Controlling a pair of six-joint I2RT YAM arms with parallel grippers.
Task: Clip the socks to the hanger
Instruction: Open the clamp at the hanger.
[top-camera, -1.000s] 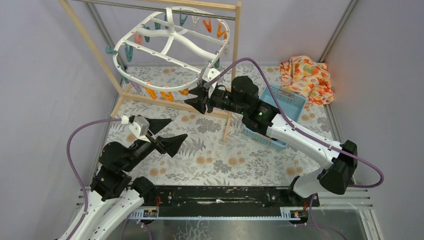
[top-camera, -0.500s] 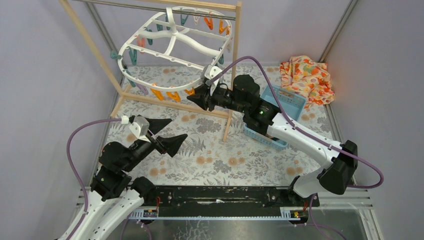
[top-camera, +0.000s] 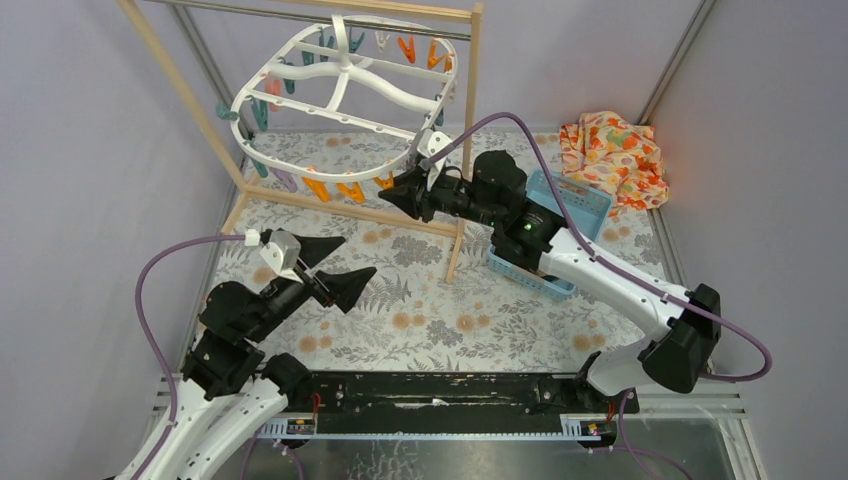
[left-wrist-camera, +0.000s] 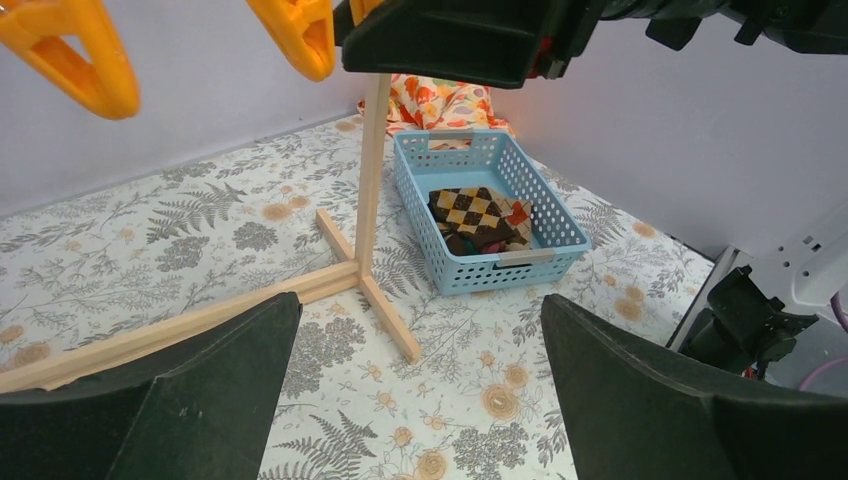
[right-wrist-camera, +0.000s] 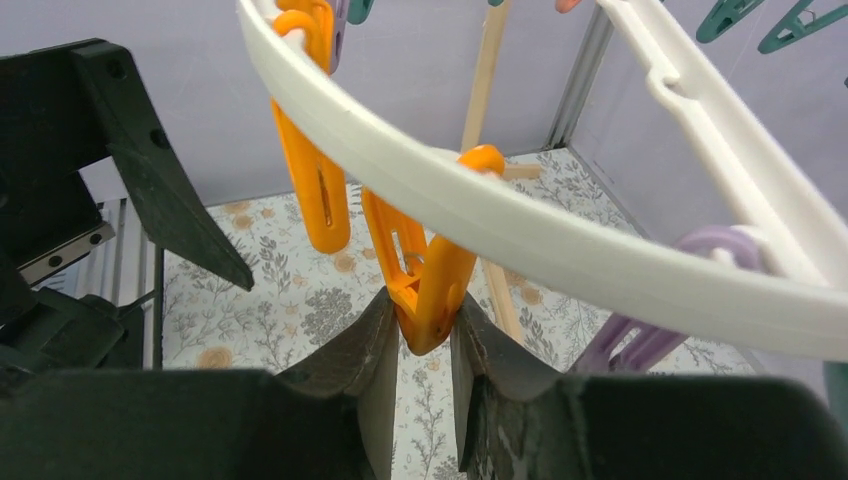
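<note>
The white oval hanger (top-camera: 335, 75) hangs tilted from the wooden rack, with orange, teal and purple pegs under its rim (right-wrist-camera: 520, 225). My right gripper (top-camera: 392, 193) is shut on an orange peg (right-wrist-camera: 430, 290) at the rim's near edge. The dark brown checked sock (left-wrist-camera: 478, 215) lies in the blue basket (left-wrist-camera: 500, 265); the magenta striped sock is not visible. My left gripper (top-camera: 335, 263) is open and empty, hovering above the mat, well left of the basket.
The wooden rack's post (top-camera: 462, 160) and foot (left-wrist-camera: 385, 315) stand between my arms. The blue basket (top-camera: 575, 205) sits under my right forearm. An orange floral cloth (top-camera: 612, 155) lies at the back right. Grey walls close in on both sides.
My right gripper has barely moved, and the hanger's frame hangs much as before. The left arm has not moved.
</note>
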